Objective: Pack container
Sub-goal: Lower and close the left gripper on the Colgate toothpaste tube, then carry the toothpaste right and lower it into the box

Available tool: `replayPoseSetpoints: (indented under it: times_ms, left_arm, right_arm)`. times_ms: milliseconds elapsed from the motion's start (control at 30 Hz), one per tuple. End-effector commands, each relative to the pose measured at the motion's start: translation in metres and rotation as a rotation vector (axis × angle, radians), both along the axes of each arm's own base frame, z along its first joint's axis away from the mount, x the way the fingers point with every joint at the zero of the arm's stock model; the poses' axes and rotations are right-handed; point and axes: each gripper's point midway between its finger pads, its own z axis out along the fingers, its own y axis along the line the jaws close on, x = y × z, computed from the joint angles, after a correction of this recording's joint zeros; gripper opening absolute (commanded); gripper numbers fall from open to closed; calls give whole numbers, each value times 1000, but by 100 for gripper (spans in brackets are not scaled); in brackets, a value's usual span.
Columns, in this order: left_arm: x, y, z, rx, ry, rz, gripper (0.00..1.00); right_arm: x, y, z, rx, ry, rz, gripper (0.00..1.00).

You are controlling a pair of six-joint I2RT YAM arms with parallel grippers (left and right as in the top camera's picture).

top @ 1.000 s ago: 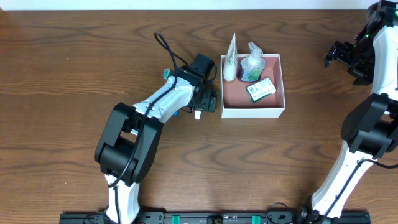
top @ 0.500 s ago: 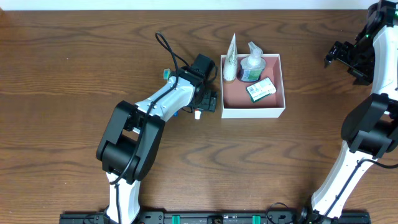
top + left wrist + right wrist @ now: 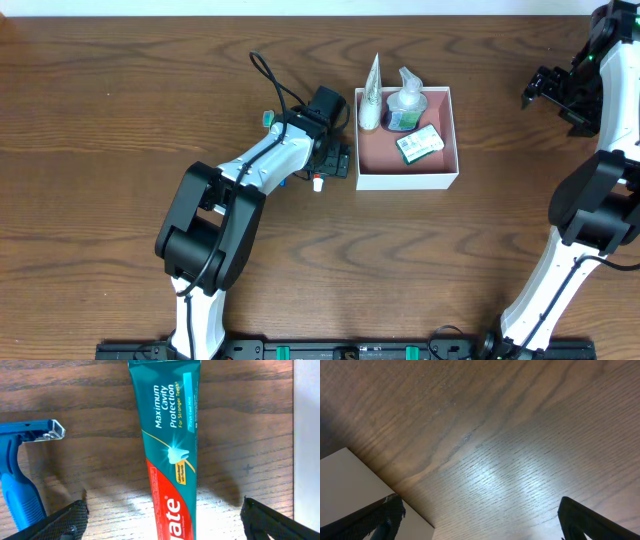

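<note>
Quick status from us; the container (image 3: pixel 385 158) sits upright on the wood table (image 3: pixel 120 150), a bit right of center and toward the back edge. Its pink floor is approx half bare.

Inside it, along the back wall, we see a white tube (image 3: pixel 371 92) standing in the left corner w/ its tip poking over the rim; right beside it is a clear pump bottle (image 3: pixel 405 103) w/ blue stuff in it. A small green-and-white packet (image 3: pixel 420 145) lies flat near the right wall.

The left gripper (image 3: pixel 336 161) is down low just beside the container's left wall, not touching it as far as we can tell. In the left wrist cam its jaws are spread wide, one fingertip (image 3: pixel 65 521) at each bottom corner, w/ a toothpaste tube (image 3: pixel 170 450) lying flat on the wood between them. Neither pad touches the tube, so nothing's gripped. A blue razor (image 3: pixel 20 480) lies on the table just left of the tube, and the container's white wall (image 3: pixel 306 435) runs down the right edge.

The right gripper (image 3: pixel 548 88) hangs well apart from everything, up at the back right; in its wrist cam the jaws are wide too, w/ mostly bare wood under them.
</note>
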Motion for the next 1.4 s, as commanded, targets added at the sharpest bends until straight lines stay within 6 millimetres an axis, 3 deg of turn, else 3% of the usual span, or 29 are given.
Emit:
replayPoseSetpoints:
  times_ms: [0,100,333,567,833,933,1067,1233,1367]
  left_arm:
    - [3,2,-7,15,5,-3,98]
    - [3,2,-7,15,5,-3,97]
    - [3,2,-7,15,5,-3,43]
    - [4,2,-6,12,-1,-3,23]
    - [7,0,3,0,-23,-1,23]
    - [15,2,23,-22,-65,9,23]
    - [26,8,66,-66,-152,32,23]
    - [34,13,148,-155,-330,51,23]
    - [24,13,223,-241,-494,42,23]
  right_arm:
    - [0,1,6,1,-12,-14,99]
    - [0,1,6,1,-12,-14,99]
    - [0,1,6,1,-12,-14,99]
    - [0,1,6,1,-12,-14,99]
    - [0,1,6,1,-12,-14,99]
    - [0,1,6,1,-12,-14,99]
    - [0,1,6,1,-12,-14,99]
    - [0,0,6,1,-12,-15,99]
    - [0,0,6,1,-12,-15,99]
